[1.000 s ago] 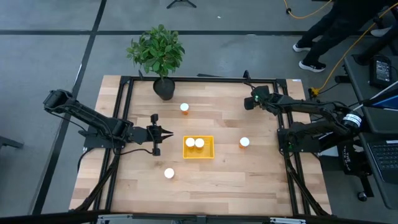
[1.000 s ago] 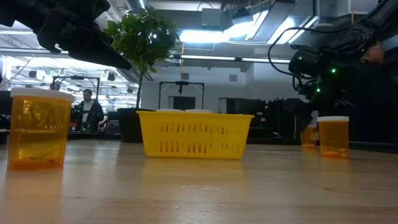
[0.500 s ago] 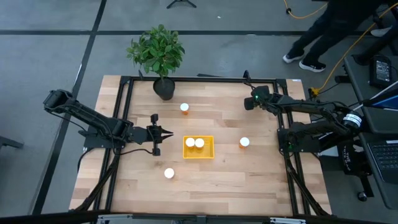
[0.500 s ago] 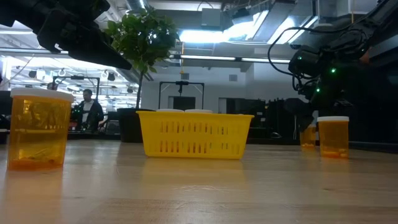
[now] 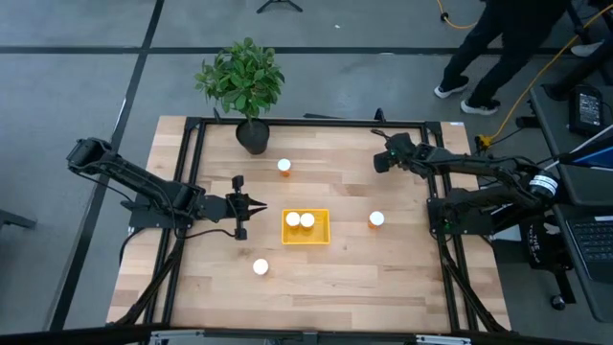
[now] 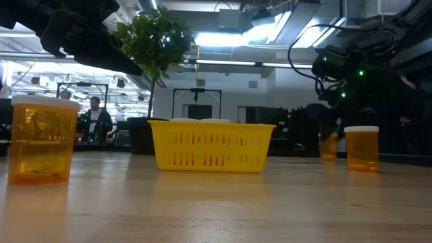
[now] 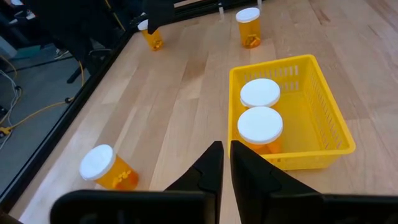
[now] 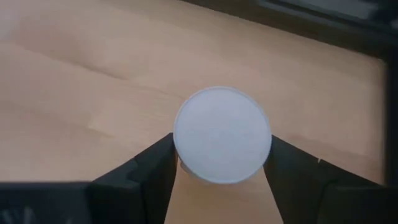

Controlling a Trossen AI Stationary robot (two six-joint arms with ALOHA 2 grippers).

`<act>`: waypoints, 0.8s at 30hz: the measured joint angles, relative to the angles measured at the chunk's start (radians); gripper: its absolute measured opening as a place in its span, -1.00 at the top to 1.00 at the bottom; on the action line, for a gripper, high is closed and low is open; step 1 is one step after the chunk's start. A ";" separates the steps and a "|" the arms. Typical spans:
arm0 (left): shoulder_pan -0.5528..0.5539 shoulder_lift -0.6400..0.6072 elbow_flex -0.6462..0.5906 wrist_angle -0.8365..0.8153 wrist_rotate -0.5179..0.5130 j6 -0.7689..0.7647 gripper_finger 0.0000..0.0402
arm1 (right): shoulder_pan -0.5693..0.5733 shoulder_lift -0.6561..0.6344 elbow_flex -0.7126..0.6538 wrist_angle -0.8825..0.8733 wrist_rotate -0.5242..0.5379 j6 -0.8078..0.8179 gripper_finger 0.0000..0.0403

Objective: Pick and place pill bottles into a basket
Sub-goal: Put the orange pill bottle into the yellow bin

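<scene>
Wood tabletop [image 5: 316, 278], black frame round the edge. Right gripper [image 8: 221, 171] at far right corner, fingers clamped each side of an upright pill bottle [image 8: 222, 134]. Basket [image 5: 306, 228] lies mid-table toward the left arm, path clear, 2 bottles already inside. Left gripper [image 5: 239, 205] pinched shut, empty, just beside basket.

No text, label, brand, number or sign is showing clearly enough to read in any of the views.
</scene>
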 joint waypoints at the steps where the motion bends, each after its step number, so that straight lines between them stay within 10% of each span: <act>1: 0.000 0.000 0.000 0.000 0.000 0.000 0.86 | 0.005 -0.004 0.007 0.001 -0.015 -0.009 -0.11; 24: 0.000 0.000 0.000 0.000 0.000 0.000 0.88 | 0.367 -0.181 0.079 0.187 -0.274 -0.195 -0.11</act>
